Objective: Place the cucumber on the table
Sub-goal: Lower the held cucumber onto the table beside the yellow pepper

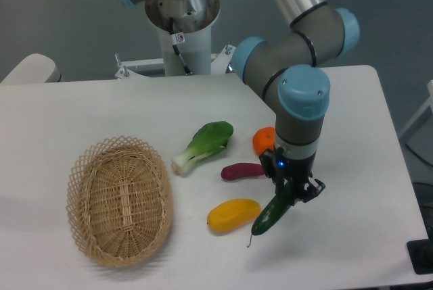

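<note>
Cucumber (272, 211) between the jaws of gripper (289, 193), slanting down-left; fruit (233, 214) just left, potato (242, 170) behind-left, basket (119, 199) far left.

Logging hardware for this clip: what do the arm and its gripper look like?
The arm has grey cylindrical joint housings with light blue round end caps and a silver metallic tube link. The wrist section is grey, ending in a small black gripper with dark fingers and a small blue light. A white pedestal carries a red-marked tag.

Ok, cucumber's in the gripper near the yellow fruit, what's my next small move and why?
Probably lower further, then open. The gripper holds the cucumber tilted, its stem tip still well above bare table right of the yellow fruit, apparently not yet resting.
</note>
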### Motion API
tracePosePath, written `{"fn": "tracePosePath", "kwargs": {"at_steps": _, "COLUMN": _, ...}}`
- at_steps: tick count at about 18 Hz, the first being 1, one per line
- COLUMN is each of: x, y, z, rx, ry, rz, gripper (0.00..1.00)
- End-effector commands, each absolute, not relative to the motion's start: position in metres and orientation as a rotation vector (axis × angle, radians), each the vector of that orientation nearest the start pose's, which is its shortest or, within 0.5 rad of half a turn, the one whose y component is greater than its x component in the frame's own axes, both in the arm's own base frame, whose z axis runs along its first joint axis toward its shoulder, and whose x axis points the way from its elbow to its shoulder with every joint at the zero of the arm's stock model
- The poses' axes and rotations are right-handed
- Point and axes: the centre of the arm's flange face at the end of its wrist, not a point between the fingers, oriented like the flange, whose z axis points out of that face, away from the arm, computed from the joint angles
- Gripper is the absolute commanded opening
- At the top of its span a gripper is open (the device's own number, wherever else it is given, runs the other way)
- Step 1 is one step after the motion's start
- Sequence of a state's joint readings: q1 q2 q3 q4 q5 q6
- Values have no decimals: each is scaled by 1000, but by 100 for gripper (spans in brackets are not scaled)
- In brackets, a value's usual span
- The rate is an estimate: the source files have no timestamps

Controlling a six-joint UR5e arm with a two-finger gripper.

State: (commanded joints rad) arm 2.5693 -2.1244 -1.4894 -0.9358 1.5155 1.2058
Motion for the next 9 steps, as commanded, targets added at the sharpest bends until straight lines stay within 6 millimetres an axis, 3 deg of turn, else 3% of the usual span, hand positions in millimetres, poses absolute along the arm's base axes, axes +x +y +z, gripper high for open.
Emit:
{"fn": "tracePosePath", "kwargs": {"at_steps": 3, "x": -524, "y": 458, "z": 237, "rx": -3017, "ry": 224, "rz": 171, "gripper": 24}}
{"fn": "tracePosePath", "kwargs": {"at_steps": 6, "x": -540, "y": 431, "z": 229, "rx": -3018, "ry": 185, "rz": 171, "gripper": 24}}
{"fn": "tracePosePath", "kwargs": {"at_steps": 9, "x": -540, "y": 420, "z": 218, "rx": -3026, "ry": 259, "rz": 148, "gripper": 24}}
